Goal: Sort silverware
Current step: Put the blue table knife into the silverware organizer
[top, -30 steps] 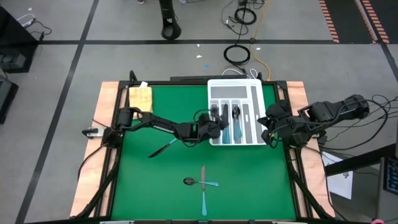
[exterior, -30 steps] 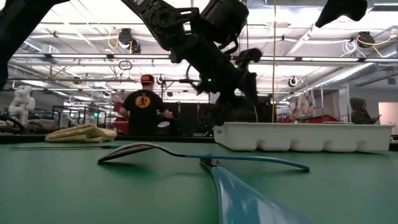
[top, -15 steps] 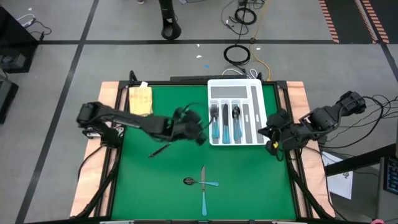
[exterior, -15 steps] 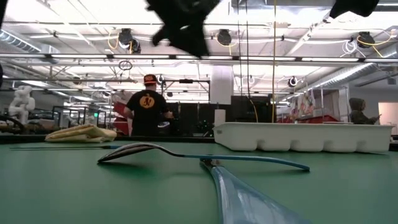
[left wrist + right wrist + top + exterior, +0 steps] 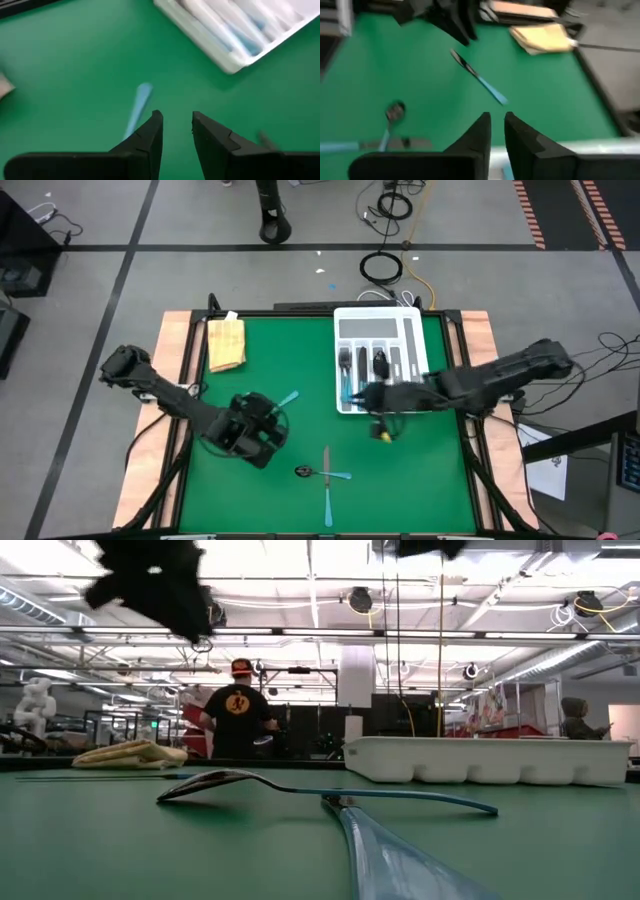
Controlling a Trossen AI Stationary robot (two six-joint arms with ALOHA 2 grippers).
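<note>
The silverware has light-blue handles and dark metal heads. A spoon (image 5: 306,471) and a knife (image 5: 328,492) lie crossed near the table's near edge, filling the front of the low view as spoon (image 5: 230,783) and knife handle (image 5: 395,860). Another piece (image 5: 288,398) lies left of the middle, its head hidden under my left gripper (image 5: 270,422). That gripper is moving over it, open (image 5: 177,125), with the handle (image 5: 138,102) beside one finger. My right gripper (image 5: 368,398) is open by a narrow gap (image 5: 497,122) at the near end of the white tray (image 5: 420,340). The tray holds several pieces (image 5: 346,370).
A folded yellow cloth (image 5: 226,342) lies at the far left corner of the green mat and also appears in the right wrist view (image 5: 545,37). The tray (image 5: 490,760) sits far right. Wooden strips (image 5: 150,450) border the mat. A person (image 5: 238,715) stands in the room behind.
My left gripper has swung from the tray toward the table's left and near side, and is still moving over the piece left of the middle. My right arm has come in from the table's right edge to the tray's near end. The spoon and knife have stayed where they were.
</note>
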